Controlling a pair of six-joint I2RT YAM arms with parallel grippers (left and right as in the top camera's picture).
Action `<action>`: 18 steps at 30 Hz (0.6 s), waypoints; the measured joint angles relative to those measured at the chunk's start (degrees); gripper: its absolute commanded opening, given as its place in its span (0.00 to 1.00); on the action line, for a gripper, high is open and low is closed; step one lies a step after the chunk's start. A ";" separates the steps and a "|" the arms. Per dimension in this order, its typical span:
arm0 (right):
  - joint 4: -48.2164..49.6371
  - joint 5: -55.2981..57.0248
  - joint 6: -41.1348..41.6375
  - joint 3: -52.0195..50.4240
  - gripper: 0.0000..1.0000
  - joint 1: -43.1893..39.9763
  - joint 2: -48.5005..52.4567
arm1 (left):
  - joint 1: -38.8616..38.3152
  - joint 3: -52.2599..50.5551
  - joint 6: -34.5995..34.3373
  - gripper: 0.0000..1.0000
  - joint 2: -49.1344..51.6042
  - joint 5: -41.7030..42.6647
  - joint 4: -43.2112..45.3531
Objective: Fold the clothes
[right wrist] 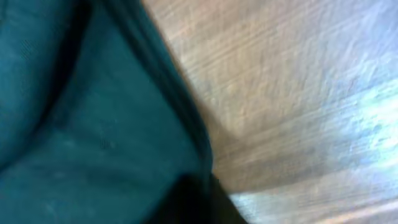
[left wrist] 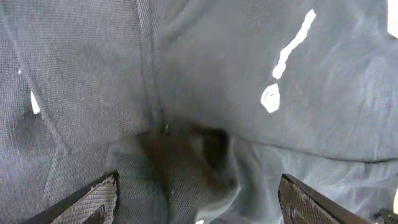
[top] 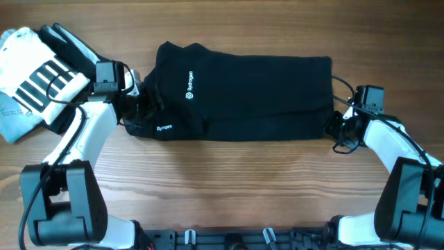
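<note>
The black garment lies in a wide folded rectangle across the middle of the table, with its white round logo and lettering near the left end. My left gripper is at the garment's left edge. In the left wrist view its jaws are wide open, with a bunch of black fabric between them. My right gripper is at the garment's lower right corner. In the blurred right wrist view its dark fingers meet at the fabric's hem.
A white garment with black stripes lies on a light blue denim piece at the far left, behind my left arm. Bare wooden table runs along the front and to the right of the garment.
</note>
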 measured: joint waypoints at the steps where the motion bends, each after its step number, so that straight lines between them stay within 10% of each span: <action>1: -2.40 0.17 0.24 0.52 0.04 0.00 0.00 | 0.00 0.02 0.00 0.79 0.02 0.00 -0.68; 7: -15.04 8.04 9.29 1.64 0.04 0.07 -0.39 | 0.00 0.02 0.04 0.76 0.02 1.86 -4.13; 10: -14.88 9.29 10.67 1.64 0.28 0.24 -0.39 | 0.00 0.02 0.04 0.67 0.02 2.47 -2.69; 18: -15.41 11.39 10.10 1.64 0.29 0.22 -0.39 | -3.89 0.28 1.18 0.70 -3.82 3.98 -6.78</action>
